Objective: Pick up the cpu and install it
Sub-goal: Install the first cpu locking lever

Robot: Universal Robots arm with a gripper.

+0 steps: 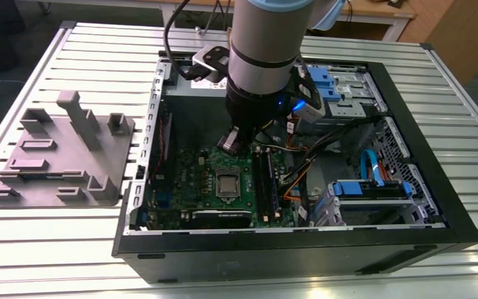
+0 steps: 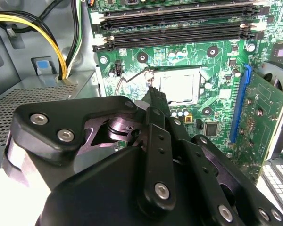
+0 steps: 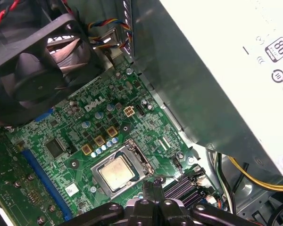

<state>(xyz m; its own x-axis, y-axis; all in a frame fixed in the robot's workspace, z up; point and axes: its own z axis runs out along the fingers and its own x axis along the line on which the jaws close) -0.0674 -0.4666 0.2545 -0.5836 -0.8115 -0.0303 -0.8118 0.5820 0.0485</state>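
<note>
Slatted table (image 1: 48, 249), open case (image 1: 305, 249): gripper (image 2: 153, 92) at socket (image 3: 140, 157) edge (cpu (image 3: 115, 170) just beside)

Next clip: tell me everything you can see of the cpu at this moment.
The cpu is a small, flat, square chip with a pale metal top that looks slightly yellowish in the first wrist view. It lies level in its socket on the green motherboard, inside the open case. A silver frame runs round its edges. The tool does not grip it. The tool hangs shut beside the frame, over the board.
</note>
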